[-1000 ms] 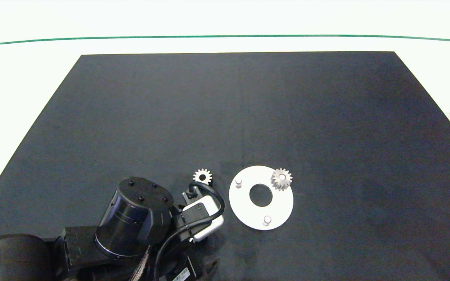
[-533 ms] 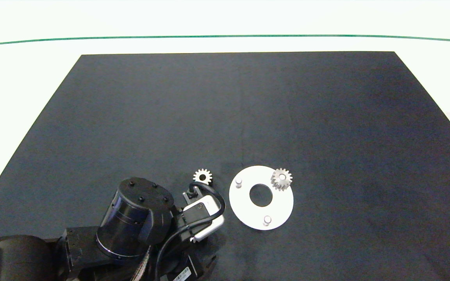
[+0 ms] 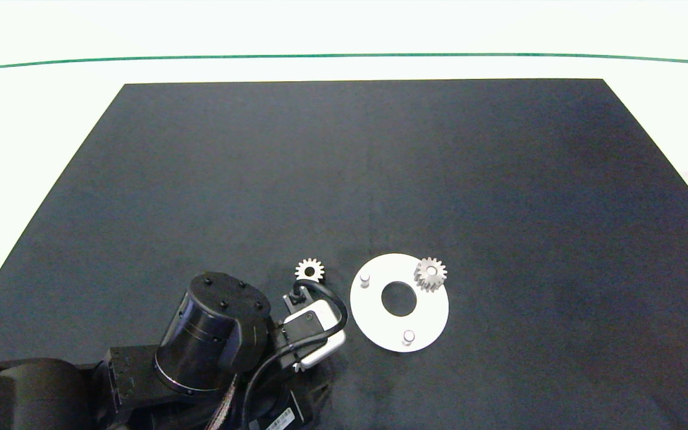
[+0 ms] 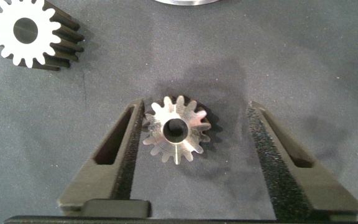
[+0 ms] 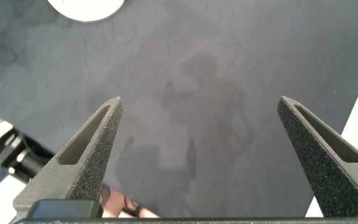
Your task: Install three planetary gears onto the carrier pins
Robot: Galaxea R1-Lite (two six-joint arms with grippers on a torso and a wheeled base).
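A white disc [image 3: 374, 316] lies on the black mat with one planetary gear [image 3: 430, 273] seated on its far-right carrier pin. Two carrier pins [image 3: 365, 278] [image 3: 408, 337] stand bare. A second gear [image 3: 309, 270] [image 4: 27, 32] lies flat on the mat left of the disc. In the left wrist view a third gear [image 4: 176, 129] lies flat between the fingers of my open left gripper [image 4: 194, 107], close against one finger [image 4: 126, 146] and apart from the other. In the head view the left arm hides that gear. My right gripper [image 5: 201, 102] hangs open over bare mat, with the disc's edge [image 5: 86, 7] in its view.
The black mat [image 3: 380, 167] covers most of the pale table, with a green line [image 3: 344, 56] beyond its far edge. My left arm [image 3: 212, 334] takes up the near-left corner. The right arm does not show in the head view.
My left arm has shifted slightly to the right and a little nearer the mat's front edge. The gears and disc have not moved.
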